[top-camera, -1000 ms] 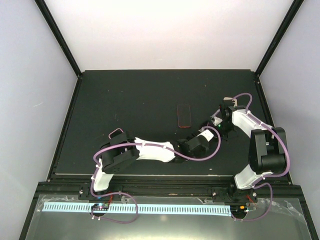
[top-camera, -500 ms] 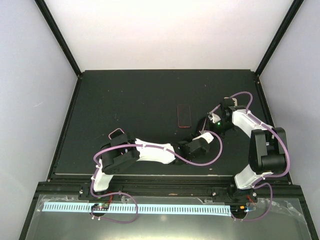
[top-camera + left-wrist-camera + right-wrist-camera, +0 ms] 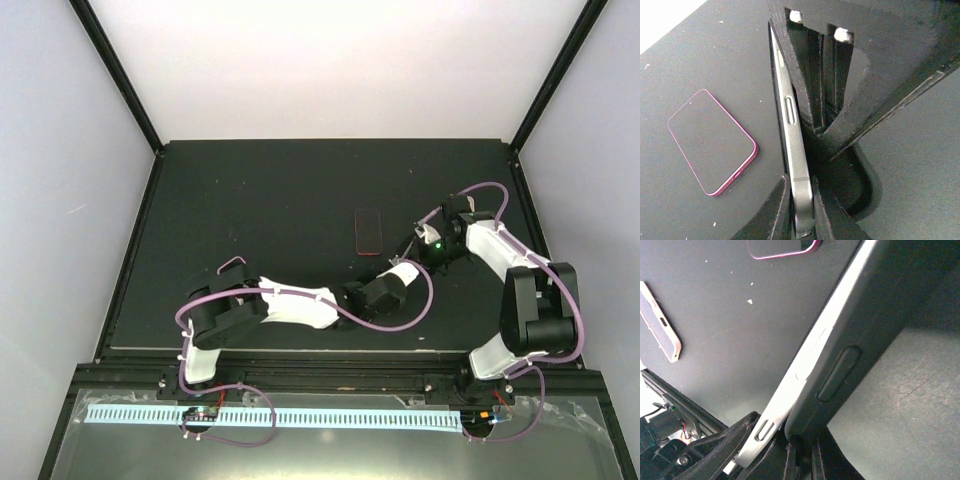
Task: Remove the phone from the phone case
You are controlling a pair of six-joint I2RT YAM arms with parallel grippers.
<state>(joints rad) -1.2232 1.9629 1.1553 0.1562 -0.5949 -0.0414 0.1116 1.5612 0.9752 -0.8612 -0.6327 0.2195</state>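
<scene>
A grey phone (image 3: 790,115) stands on edge above the black table, partly out of its dark phone case (image 3: 875,315). In the left wrist view my left gripper (image 3: 801,200) is shut on the phone's lower edge, one finger on each face. In the right wrist view the phone's silver side (image 3: 815,350) shows beside the case, peeled away from it at the near end. My right gripper (image 3: 801,460) is shut on the case's near end. In the top view the left gripper (image 3: 405,265) and right gripper (image 3: 425,245) meet right of centre.
A flat slab with a magenta rim (image 3: 369,231) lies on the table just left of the grippers, also visible as the magenta-rimmed slab (image 3: 710,140). A small white-edged object (image 3: 660,322) lies on the table. The black table frame (image 3: 300,350) runs along the near edge.
My left gripper has closed onto the phone's edge. The left arm's elbow has shifted left and the right wrist has shifted slightly away from the centre.
</scene>
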